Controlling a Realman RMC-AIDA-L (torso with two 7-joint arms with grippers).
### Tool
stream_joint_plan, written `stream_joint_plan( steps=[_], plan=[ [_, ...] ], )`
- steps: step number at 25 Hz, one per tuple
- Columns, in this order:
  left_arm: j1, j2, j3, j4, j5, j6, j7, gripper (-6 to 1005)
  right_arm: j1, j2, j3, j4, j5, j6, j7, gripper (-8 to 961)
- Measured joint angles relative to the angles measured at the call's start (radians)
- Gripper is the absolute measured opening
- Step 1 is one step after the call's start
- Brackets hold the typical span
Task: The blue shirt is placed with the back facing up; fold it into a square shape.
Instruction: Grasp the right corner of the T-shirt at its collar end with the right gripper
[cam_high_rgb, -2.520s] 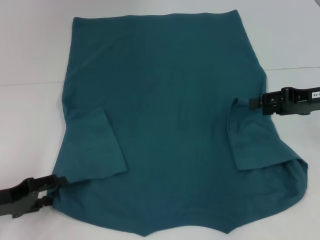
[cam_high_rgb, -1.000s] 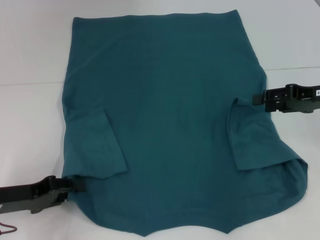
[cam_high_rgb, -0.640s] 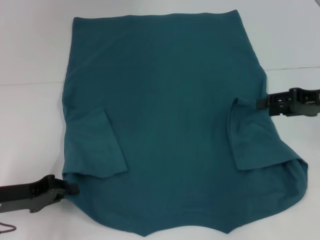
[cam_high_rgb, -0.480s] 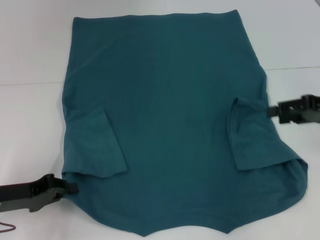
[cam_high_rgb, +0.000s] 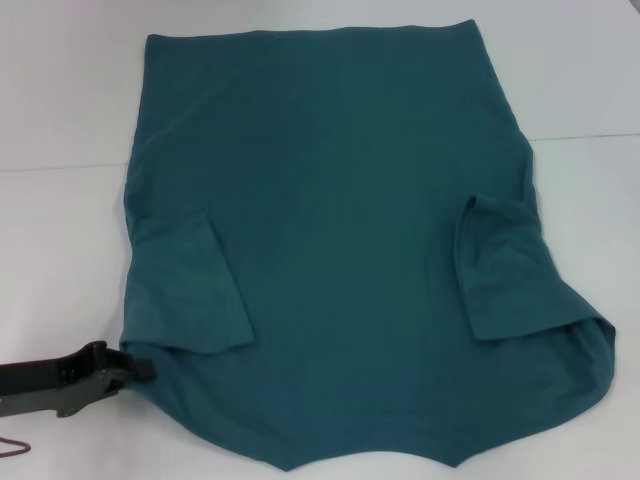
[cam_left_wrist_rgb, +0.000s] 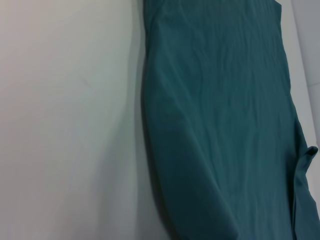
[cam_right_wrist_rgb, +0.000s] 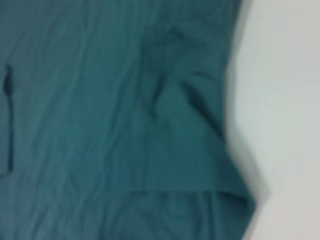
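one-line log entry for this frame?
shirt: blue shirt flat, both sleeves folded in | left gripper: at near-left shirt edge | right gripper: out of view

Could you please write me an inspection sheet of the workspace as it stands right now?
Surface: white table, with a faint seam line across it.
Job's things: blue shirt spread flat, both sleeves folded inward over the body; not yet square.
Clutter: nothing seen.
Grippers: left gripper low at the shirt's near left edge, tip touching the fabric; right gripper out of the head view.
Cables: a thin reddish cord at the near left corner, below the left arm.
Surroundings: nothing seen beyond the table.
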Motion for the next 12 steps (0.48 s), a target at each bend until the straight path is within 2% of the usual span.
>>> stream_joint_plan(
  steps=[2, 5, 6, 12],
  plan=[
    [-0.003, 0.000, 0.001, -0.002, -0.002, 0.000, 0.000, 27, -0.003, 0.008, 0.003, -0.006, -0.018, 0.028, -0.001, 616],
    [-0.004, 0.000, 0.003, -0.002, -0.003, -0.001, 0.000, 27, -0.005, 0.041, -0.003, -0.001, -0.025, 0.107, -0.014, 615],
    [-0.004, 0.000, 0.003, -0.002, -0.003, -0.001, 0.000, 27, -0.005, 0.041, -0.003, -0.001, -0.025, 0.107, -0.014, 615],
    [0.003, -0.001, 0.000, -0.003, -0.001, -0.001, -0.001, 28, 0.016, 0.090, -0.038, 0.008, -0.069, 0.160, -0.015, 614]
  ],
)
